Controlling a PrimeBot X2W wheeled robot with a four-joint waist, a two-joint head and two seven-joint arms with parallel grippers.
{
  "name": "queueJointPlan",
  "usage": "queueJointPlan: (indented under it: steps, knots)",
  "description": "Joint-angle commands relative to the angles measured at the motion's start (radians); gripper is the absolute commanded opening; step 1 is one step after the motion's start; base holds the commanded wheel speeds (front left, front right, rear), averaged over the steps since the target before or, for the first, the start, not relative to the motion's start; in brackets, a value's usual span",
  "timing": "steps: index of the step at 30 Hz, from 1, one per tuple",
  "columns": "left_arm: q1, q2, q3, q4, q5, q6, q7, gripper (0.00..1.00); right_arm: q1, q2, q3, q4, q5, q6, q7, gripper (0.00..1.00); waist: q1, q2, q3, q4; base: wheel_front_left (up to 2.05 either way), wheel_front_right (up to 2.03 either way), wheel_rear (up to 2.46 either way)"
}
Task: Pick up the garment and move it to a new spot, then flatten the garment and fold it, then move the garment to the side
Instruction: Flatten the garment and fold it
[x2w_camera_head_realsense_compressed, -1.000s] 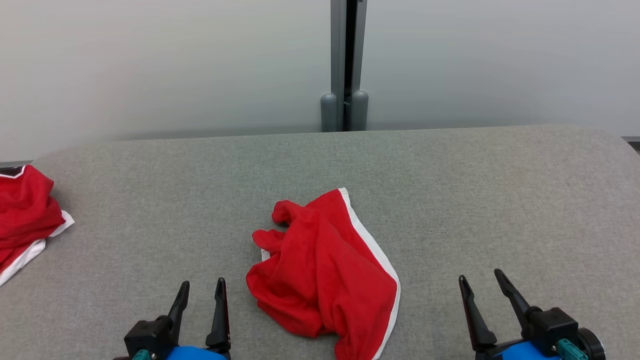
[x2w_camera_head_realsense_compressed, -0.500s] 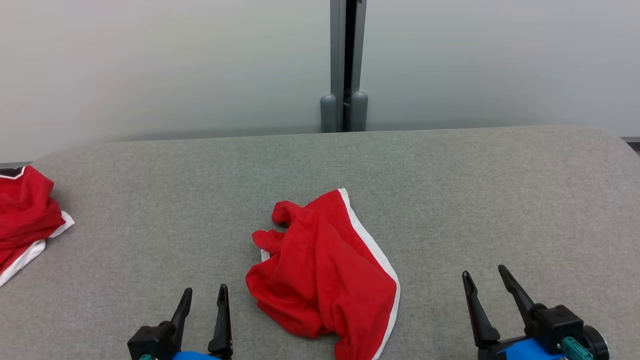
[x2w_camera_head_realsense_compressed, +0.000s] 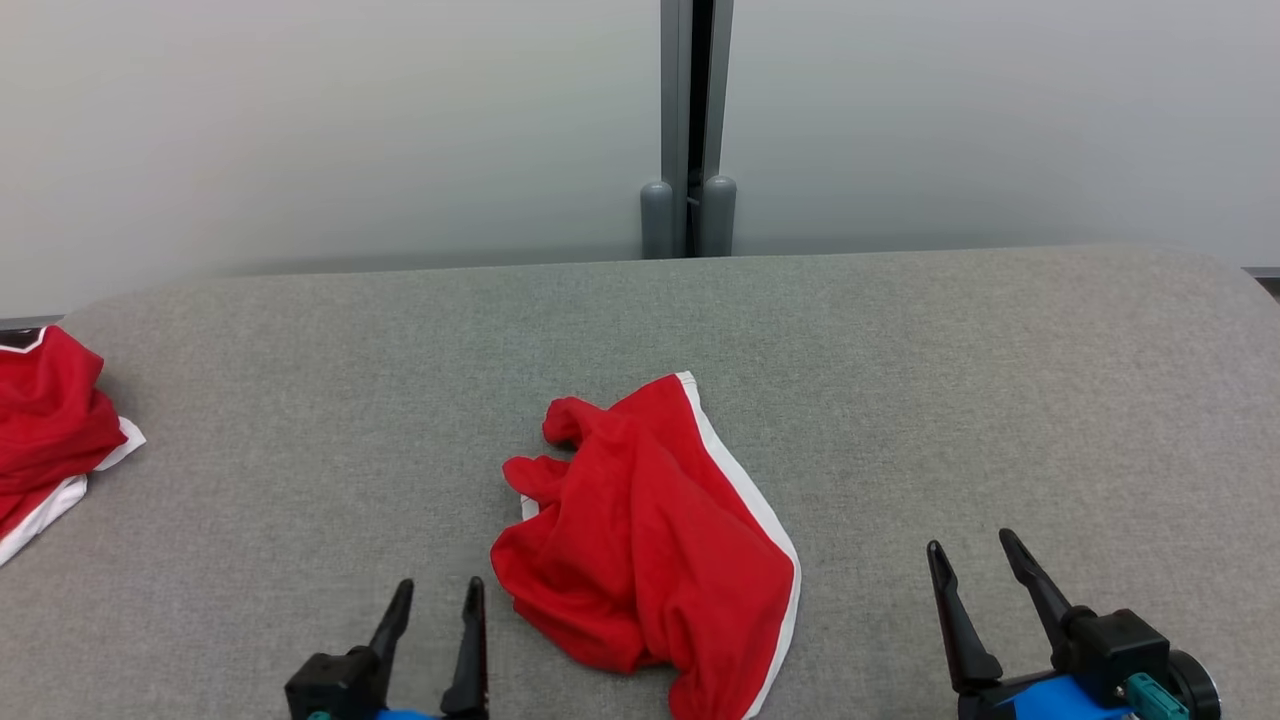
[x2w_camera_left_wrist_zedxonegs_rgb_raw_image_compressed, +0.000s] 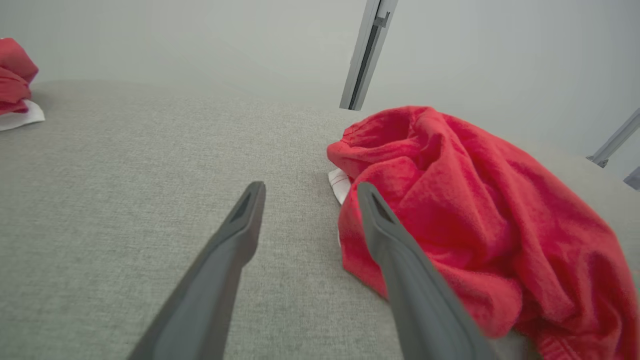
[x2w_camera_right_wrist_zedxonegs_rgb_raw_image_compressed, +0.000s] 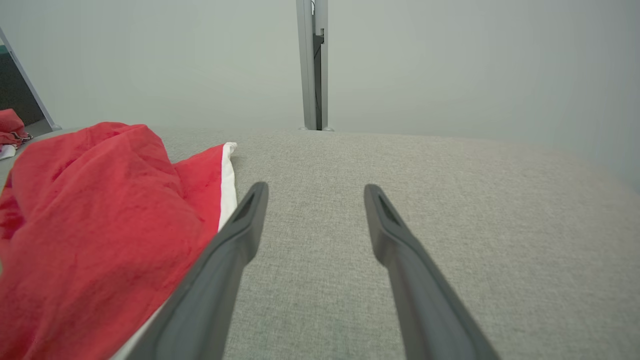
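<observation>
Stretching across the head view, the grey padded table (x2w_camera_head_realsense_compressed: 1000, 400) carries the whole scene, and its far edge sits a touch higher in that view than a second ago. That is a small tilt of the camera, not a move of anything on it.

The crumpled red garment (x2w_camera_head_realsense_compressed: 650, 540) with its white trim lies where it lay, just toward 6 o'clock from the table's middle, rumpled and resting on the cloth surface with nothing gripping it. A second red garment (x2w_camera_head_realsense_compressed: 50, 420) sits well apart at 9 o'clock, unchanged.

The real change is the left gripper (x2w_camera_head_realsense_compressed: 440, 585) at 7 o'clock. It has slid toward 3 o'clock and now stands just beside the garment's near-left edge, jaws spread and empty. In the left wrist view its inner finger lines up with the fabric's edge, though I cannot tell if it touches. The right gripper (x2w_camera_head_realsense_compressed: 970, 540) at 5 o'clock has barely drifted; it too is released, empty and apart from the cloth.

I judge the first pick-up is only beginning, with the left arm closing in to pinch.
</observation>
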Motion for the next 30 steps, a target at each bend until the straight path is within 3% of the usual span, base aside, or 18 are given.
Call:
queueJointPlan:
  steps: [1, 8, 11, 16, 22, 23, 24, 25, 30]
  knots:
    - [-0.009, 0.004, -0.013, -0.006, 0.01, -0.01, 0.004, 1.0, -0.012, -0.002, -0.001, -0.001, 0.002, 0.0, -0.001, 1.0, 0.0, -0.0001, 0.003, -0.001, 0.0, 0.0, 0.0]
    - [0.021, 0.009, -0.203, -0.095, 0.061, -0.112, 0.156, 1.0, -0.025, -0.002, -0.015, -0.007, -0.009, 0.0, -0.001, 1.0, 0.0, -0.0001, 0.022, -0.014, 0.0, 0.0, 0.0]
    - [0.031, 0.002, -0.286, -0.122, 0.056, -0.135, 0.238, 1.0, -0.031, -0.002, -0.014, -0.007, -0.012, 0.0, -0.001, 1.0, 0.0, -0.0001, 0.029, -0.024, 0.0, 0.0, 0.0]
    - [-0.014, -0.02, -0.346, -0.096, 0.061, -0.145, 0.279, 1.0, -0.043, -0.002, -0.003, -0.002, -0.007, 0.0, -0.001, 1.0, 0.0, -0.0001, 0.04, -0.053, 0.0, 0.0, 0.0]
    - [-0.093, -0.047, -0.354, 0.012, 0.094, -0.119, 0.274, 1.0, -0.046, -0.002, 0.002, -0.001, -0.008, 0.0, -0.001, 1.0, 0.0, -0.0001, 0.049, -0.088, 0.0, 0.0, 0.0]
    - [-0.109, -0.05, -0.36, 0.026, 0.1, -0.122, 0.274, 0.78, -0.045, -0.002, 0.001, -0.001, -0.009, 0.0, -0.001, 1.0, 0.0, -0.0001, 0.05, -0.092, 0.0, 0.0, 0.0]
    - [-0.126, -0.053, -0.366, 0.034, 0.106, -0.124, 0.265, 0.26, -0.044, -0.002, 0.0, -0.001, -0.011, 0.0, -0.001, 1.0, 0.0, -0.0001, 0.05, -0.095, 0.0, 0.0, 0.0]
    - [-0.141, -0.055, -0.369, 0.038, 0.111, -0.125, 0.254, 0.0, -0.043, -0.002, -0.001, 0.0, -0.012, 0.0, -0.001, 1.0, 0.0, -0.0001, 0.049, -0.097, 0.0, 0.0, 0.0]
    - [-0.256, -0.009, -0.447, 0.002, 0.255, -0.133, 0.165, 0.0, -0.024, -0.002, -0.016, 0.002, -0.015, 0.0, -0.001, 1.0, 0.0, -0.0001, 0.034, -0.087, 0.0, 0.0, 0.0]
